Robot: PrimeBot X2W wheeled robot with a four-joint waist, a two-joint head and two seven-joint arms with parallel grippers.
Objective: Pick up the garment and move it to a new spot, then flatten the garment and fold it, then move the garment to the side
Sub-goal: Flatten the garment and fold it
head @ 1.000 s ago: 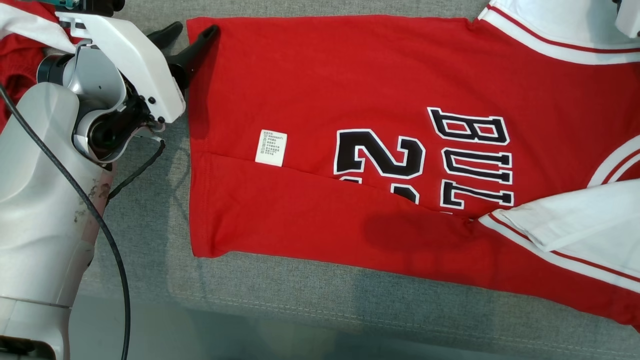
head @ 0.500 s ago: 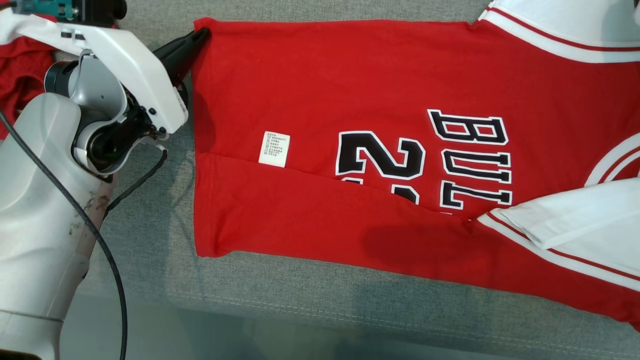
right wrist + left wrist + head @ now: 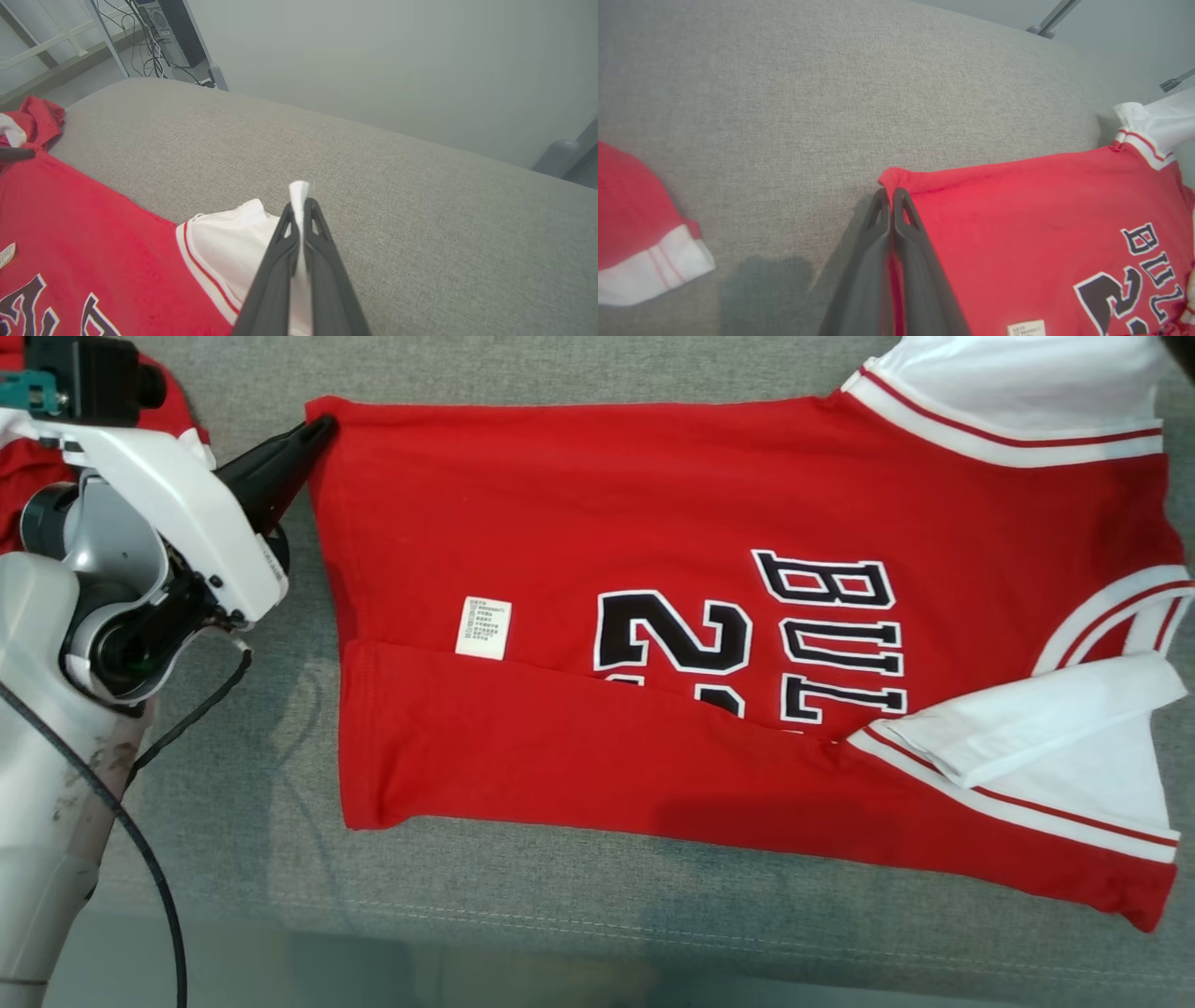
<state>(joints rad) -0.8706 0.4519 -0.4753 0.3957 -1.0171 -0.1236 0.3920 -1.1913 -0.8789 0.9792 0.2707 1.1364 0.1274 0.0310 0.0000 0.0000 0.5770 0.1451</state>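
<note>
1 second ago the left gripper (image 3: 316, 429) had its jaws spread at the red jersey's (image 3: 560, 504) far hem corner; now they are pressed together on that corner. the jersey lies flat on the grey surface (image 3: 560, 915) near its front edge, the near side folded up over the print. the right wrist view adds the right gripper (image 3: 301, 205), jaws pinching the white sleeve (image 3: 224, 242). the left wrist view adds another red-and-white garment (image 3: 640, 242) toward the surface's left edge.
</note>
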